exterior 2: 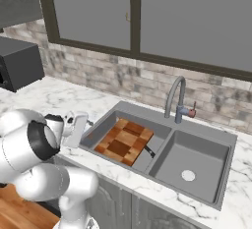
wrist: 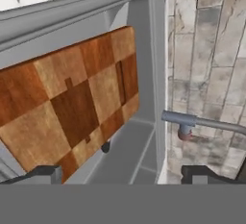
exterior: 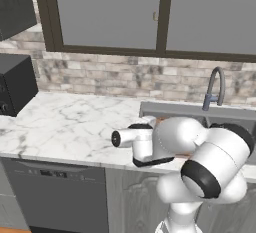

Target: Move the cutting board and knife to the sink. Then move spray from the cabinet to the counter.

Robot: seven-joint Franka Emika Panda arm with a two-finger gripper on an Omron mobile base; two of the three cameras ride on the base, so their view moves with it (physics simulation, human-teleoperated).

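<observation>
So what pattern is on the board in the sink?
The board has a checkered pattern of light and dark brown wooden blocks, clearest in the hand view.

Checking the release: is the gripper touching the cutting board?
Apart. The hand view shows both fingertips open with the cutting board lying beyond them in the sink; nothing sits between the tips.
</observation>
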